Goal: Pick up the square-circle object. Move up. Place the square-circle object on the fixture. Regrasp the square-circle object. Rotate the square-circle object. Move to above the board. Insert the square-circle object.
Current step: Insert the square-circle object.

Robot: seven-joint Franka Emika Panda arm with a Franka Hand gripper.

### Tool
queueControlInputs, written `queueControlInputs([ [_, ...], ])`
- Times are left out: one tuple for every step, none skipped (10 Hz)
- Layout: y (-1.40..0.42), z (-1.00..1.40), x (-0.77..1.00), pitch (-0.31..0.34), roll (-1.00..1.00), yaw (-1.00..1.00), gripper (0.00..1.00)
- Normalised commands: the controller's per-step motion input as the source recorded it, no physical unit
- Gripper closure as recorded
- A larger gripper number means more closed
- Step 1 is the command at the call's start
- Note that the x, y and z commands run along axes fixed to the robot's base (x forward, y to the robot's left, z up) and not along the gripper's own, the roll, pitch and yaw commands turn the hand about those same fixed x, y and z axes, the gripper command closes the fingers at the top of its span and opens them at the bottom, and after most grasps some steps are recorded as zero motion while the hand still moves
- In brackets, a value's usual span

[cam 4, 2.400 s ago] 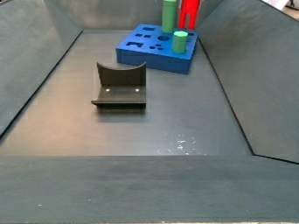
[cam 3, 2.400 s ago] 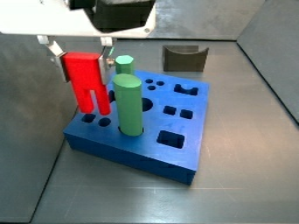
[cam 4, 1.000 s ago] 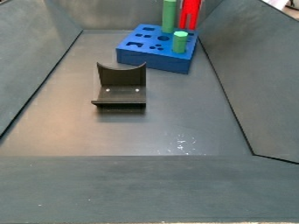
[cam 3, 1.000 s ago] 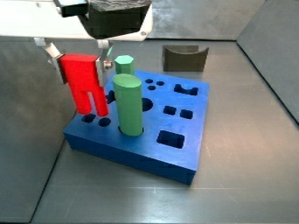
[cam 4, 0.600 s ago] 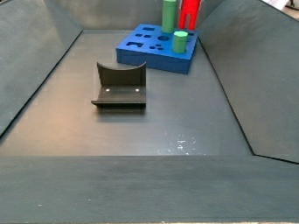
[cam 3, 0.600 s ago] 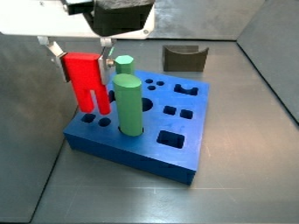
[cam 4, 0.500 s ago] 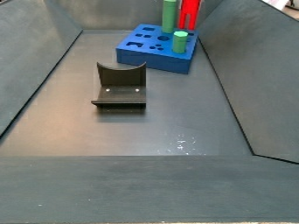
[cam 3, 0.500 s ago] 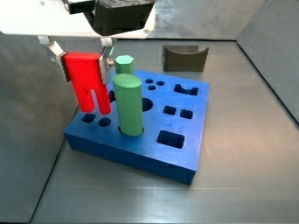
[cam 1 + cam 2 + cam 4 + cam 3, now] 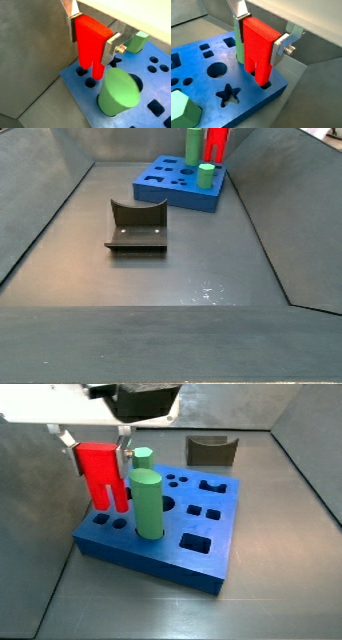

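- The tool (image 9: pixel 92 36) stands over the near-left corner of the board (image 9: pixel 201 554). Its two flat silver fingers (image 9: pixel 282 45) are clamped on the upper block of the square-circle object (image 9: pixel 90 42), one plate against each narrow side.
- The square-circle object hangs upright in both wrist views. Its blocky red head sits between the plates, and its two narrower prongs point down at the board.
- In a wrist view the prong tips (image 9: pixel 262 80) look to be above two cut-outs near the board's corner.
- Judged by its look, the piece is a stiff, light moulded peg with smooth faces. It should not bend or crush, but it could slip or swing if held by an edge.
- The square head is the best place to grip, flat pads on flat parallel faces, as here. That leaves the prongs free to enter the hole and keeps the piece from twisting.
- The tall green cylinder (image 9: pixel 146 504) stands in the board just beside the red piece, near enough to foul a finger if the tool drifts.
- A shorter green hexagonal prism (image 9: pixel 142 457) stands farther back on the board.
- The fixture (image 9: pixel 136 226) sits alone on the floor, well apart from the board, with nothing on it.
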Motion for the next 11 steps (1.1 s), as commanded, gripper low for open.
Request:
queueControlInputs([
  [0.08, -1.00, 0.54, 0.000, 0.01, 0.15, 1.00],
  [0.00, -0.95, 0.55, 0.000, 0.16, 0.13, 1.00],
  [-0.14, -0.58, 0.45, 0.100, 0.33, 0.00, 1.00],
  [-0.34, -0.52, 0.61, 0.131, 0.35, 0.00, 1.00],
  [-0.49, -0.69, 0.56, 0.086, 0.29, -0.10, 1.00],
  [-0.44, -0.79, 0.07, 0.000, 0.27, -0.59, 1.00],
  [-0.40, -0.76, 0.00, -0.004, 0.24, -0.69, 1.00],
  [-0.30, -0.84, 0.52, 0.000, 0.08, 0.34, 1.00],
  [0.00, -0.93, 0.38, 0.000, -0.08, 0.63, 1.00],
  [-0.47, -0.84, 0.57, 0.011, 0.24, -0.20, 1.00],
  [-0.19, -0.92, 0.14, 0.000, 0.17, -0.80, 1.00],
])
